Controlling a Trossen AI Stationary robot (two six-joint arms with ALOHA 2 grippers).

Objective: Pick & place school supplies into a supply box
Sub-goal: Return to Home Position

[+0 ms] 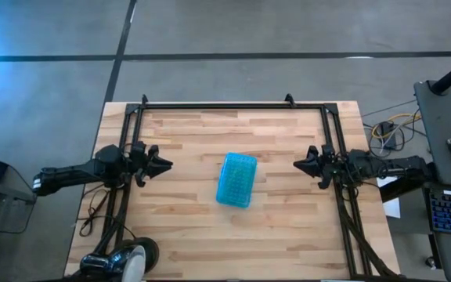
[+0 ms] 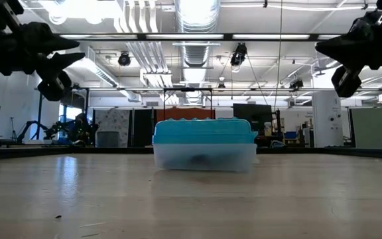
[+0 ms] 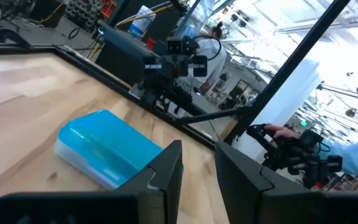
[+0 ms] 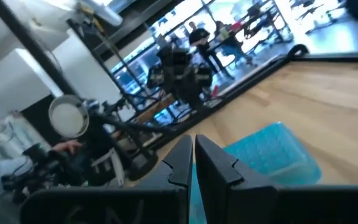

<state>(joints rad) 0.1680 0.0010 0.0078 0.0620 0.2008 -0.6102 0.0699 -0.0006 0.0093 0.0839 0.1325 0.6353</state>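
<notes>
Wooden table [image 1: 288, 227] holds the closed supply box [image 1: 236, 179] at centre; I see the left gripper [image 1: 167, 164] slightly apart at left; the right gripper [image 1: 297, 165] is together at right.

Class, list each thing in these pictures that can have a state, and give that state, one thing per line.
supply box: lid shut, flat on the table, untouched.
left gripper: slightly open, empty, raised at the table's left side.
right gripper: shut, empty, raised at the table's right side.

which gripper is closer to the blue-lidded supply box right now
Right, by a little. The right gripper hangs to the right of the supply box, the left gripper a bit farther off on its left; neither touches it.
</notes>
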